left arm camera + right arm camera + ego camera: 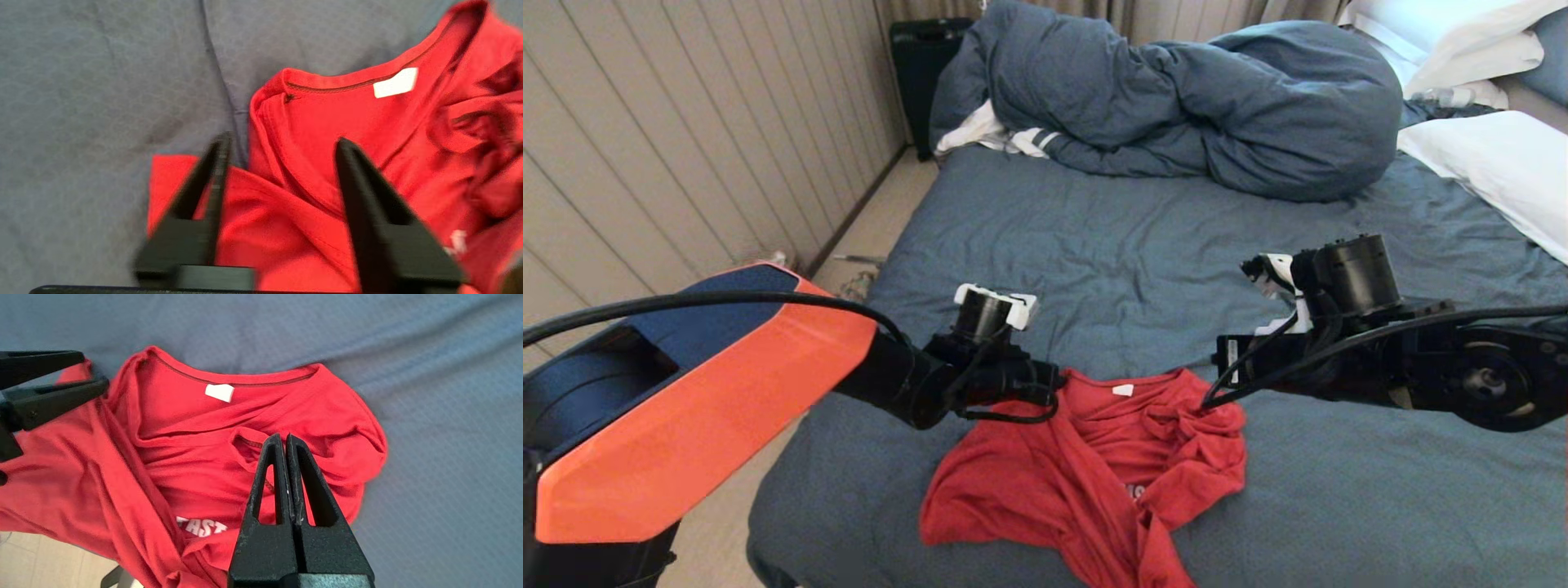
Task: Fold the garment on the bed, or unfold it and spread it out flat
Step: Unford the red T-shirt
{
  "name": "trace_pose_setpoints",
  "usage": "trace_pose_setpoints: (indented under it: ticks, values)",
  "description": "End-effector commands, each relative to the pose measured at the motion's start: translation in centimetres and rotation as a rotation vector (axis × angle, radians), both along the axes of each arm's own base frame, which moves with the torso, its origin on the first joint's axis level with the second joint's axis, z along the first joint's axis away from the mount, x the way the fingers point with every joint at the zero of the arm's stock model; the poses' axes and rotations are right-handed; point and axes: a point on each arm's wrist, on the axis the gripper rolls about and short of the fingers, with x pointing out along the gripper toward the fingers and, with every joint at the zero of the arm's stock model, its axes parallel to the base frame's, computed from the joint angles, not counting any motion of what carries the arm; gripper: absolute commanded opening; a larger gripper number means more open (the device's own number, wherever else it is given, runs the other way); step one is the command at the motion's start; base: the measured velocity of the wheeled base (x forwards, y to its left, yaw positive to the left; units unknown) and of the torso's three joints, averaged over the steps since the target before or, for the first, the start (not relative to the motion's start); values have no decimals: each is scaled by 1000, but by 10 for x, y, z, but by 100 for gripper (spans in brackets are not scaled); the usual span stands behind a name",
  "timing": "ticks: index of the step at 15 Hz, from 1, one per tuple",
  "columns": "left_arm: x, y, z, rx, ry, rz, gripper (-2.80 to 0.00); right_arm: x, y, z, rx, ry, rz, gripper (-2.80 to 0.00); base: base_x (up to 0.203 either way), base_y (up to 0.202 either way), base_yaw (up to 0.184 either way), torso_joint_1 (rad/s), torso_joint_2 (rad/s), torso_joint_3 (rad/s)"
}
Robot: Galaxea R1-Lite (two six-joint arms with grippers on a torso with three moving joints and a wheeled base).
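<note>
bed: large bed with a wrinkled dark blue-grey sheet, filling most of the head view from the near edge out to 12 o'clock
duvet: bunched dark blue-grey duvet heaped across the far end of the bed, at 12 o'clock from the shirt
pillows: white pillows at 2 o'clock, beside the duvet
striped cloth: white cloth with dark stripes tucked under the duvet's edge at 11 o'clock
garment: crumpled red short-sleeved T-shirt with white lettering, lying on the sheet near the bed's front edge at 6 o'clock, its collar and white neck label turned to 12 o'clock, folds running over the chest, one side draping over the edge
left hand: black left hand, at 10 o'clock from the shirt's middle, held over the collar's left shoulder; its two fingers stand apart with red cloth showing between them, gripping nothing
right hand: black right hand at 2 o'clock over the bunched right shoulder, fingers pressed together, nothing visibly pinched
</note>
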Motion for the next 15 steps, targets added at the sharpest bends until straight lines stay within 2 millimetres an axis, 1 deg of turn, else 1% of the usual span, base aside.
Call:
trace_pose_setpoints:
  ticks: [1, 6, 9, 10, 13, 14, 15]
  values:
    - [2, -3, -13, 12, 11, -4, 0, 0, -2, -1, 1, 2, -5, -280, 0, 0, 0, 0, 0, 0]
    - [4, -9, -25, 52, -7, -12, 0, 0, -4, -1, 3, 4, -9, -280, 0, 0, 0, 0, 0, 0]
    - [2, -17, -26, 52, -14, -25, 0, 1, -5, -2, 4, 7, -13, -280, 0, 0, 0, 0, 0, 0]
    - [5, -19, -30, 52, -14, -24, 0, 0, -6, -1, 8, 7, -10, -280, 0, 0, 0, 0, 0, 0]
    - [11, -23, -33, 58, -27, -4, 0, -1, -12, -2, 11, 12, -22, -280, 0, 0, 0, 0, 0, 0]
    - [11, -23, -36, 61, -23, -4, -280, -1, -13, -2, 16, 12, -16, -280, 0, 0, 0, 0, 0, 0]
    - [11, -23, -38, 66, -22, -6, -280, -1, -13, -1, 18, 12, -12, -280, 0, 0, 0, 0, 0, 0]
